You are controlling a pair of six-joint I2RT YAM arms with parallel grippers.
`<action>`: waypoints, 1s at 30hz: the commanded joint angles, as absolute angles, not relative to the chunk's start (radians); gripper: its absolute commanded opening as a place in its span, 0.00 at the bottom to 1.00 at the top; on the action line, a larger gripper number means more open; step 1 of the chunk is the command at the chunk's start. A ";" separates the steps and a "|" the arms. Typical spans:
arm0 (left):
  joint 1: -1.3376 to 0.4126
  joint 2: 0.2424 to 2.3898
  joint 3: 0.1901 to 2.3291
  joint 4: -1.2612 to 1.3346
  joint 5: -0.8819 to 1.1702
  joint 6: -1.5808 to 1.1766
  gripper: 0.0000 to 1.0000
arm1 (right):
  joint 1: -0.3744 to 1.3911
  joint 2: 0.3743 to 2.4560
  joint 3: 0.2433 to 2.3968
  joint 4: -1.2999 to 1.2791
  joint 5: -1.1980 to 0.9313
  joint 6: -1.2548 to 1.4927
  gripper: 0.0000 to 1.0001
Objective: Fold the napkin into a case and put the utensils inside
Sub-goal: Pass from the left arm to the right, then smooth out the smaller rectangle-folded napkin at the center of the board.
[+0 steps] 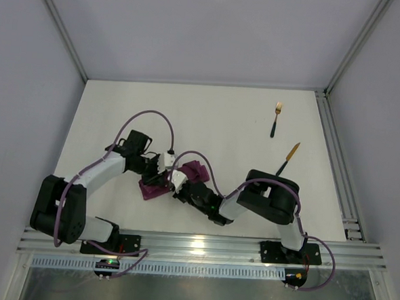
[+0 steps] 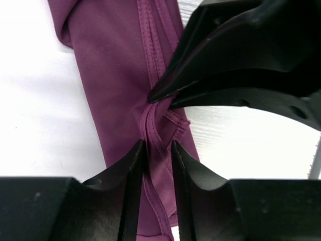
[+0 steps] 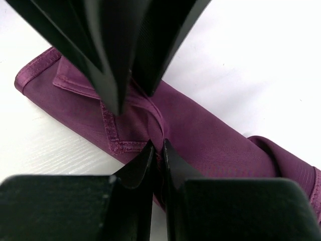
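Note:
The magenta-purple napkin (image 1: pixel 153 188) lies folded into a narrow oblong strip in front of the arm bases. It also shows in the left wrist view (image 2: pixel 110 75) and the right wrist view (image 3: pixel 215 125). My left gripper (image 2: pixel 155 150) is slightly open around a raised hemmed fold at the strip's middle. My right gripper (image 3: pixel 158 146) is shut on the same bunched fold from the opposite side, tip to tip with the left. In the top view the left gripper (image 1: pixel 167 166) and right gripper (image 1: pixel 178 181) meet over the cloth. The gold fork (image 1: pixel 276 118) and gold-bladed knife (image 1: pixel 289 158) lie apart at the far right.
A metal rail (image 1: pixel 335 158) runs along the table's right edge and another along the near edge. Purple cables loop over both arms above the cloth.

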State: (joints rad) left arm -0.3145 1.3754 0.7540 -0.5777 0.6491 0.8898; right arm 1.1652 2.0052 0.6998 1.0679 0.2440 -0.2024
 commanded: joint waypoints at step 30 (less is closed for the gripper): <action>-0.118 1.315 0.700 -0.425 0.721 1.098 0.43 | 1.150 1.999 0.706 1.114 0.236 -0.160 0.06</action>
State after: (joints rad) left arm -0.1081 1.3296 0.7200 -0.5438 0.7231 1.0298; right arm 1.1522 2.0167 0.7013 1.0794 0.2432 -0.1768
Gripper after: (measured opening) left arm 0.423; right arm 0.079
